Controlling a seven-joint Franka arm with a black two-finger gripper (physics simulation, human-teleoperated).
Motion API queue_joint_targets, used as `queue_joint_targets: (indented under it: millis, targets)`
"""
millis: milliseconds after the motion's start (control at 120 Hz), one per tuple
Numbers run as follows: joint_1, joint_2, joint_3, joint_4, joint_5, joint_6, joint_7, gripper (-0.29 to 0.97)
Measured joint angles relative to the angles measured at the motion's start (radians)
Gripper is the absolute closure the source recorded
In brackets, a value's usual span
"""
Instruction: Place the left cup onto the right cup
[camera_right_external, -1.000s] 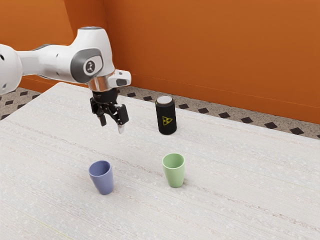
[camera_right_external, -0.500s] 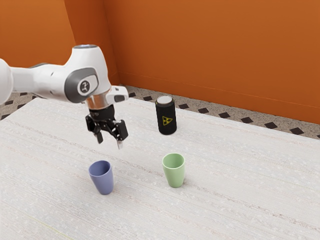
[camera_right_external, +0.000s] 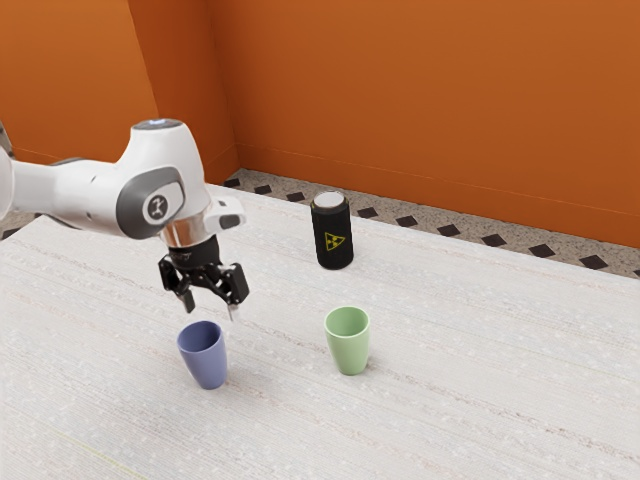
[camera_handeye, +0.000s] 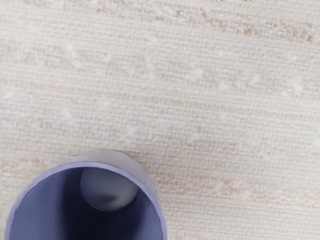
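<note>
We are in the approach step: we are holding the gripper (camera_right_external: 210, 308) just above the blue cup (camera_right_external: 203, 354), the one toward the exterior view's left, with nothing grasped yet. The two black fingers are standing spread apart and empty, their tips hanging a little over the cup's rim without touching it. The blue cup is sitting on the pale table (camera_right_external: 480, 390), well apart from the green cup (camera_right_external: 347, 340) toward the exterior view's right, and a black can (camera_right_external: 332, 231) is standing farther back, nearer the wall. Both cups are standing upright. The blue one is pointing its open mouth straight up, its long axis running vertically and its body tapering toward a narrower base. In the wrist view we are looking down into that mouth and seeing the round floor inside, which is telling us the cup is lying just under the hand. The next move, as we are reading it, is calling for a short descent with the jaws wide, bringing one finger to each side of the wall, and then a firm closing. It should be gentle enough that the tapered cup is not tipping or slipping out before we are lifting it toward the green cup.
</note>
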Motion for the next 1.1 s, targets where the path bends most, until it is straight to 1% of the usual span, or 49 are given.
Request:
queue_joint_targets:
  millis: [358,592,850,1100]
  targets:
    - [0.028,0.011,-0.019,-0.048,0.000,0.062,-0.075,0.03]
    - [0.008,0.049,-0.024,-0.036,0.000,0.084,-0.105,0.03]
    - [-0.043,0.092,-0.029,-0.024,0.001,0.102,-0.124,0.03]
    - [-0.022,0.104,-0.029,-0.018,0.001,0.109,-0.135,0.03]
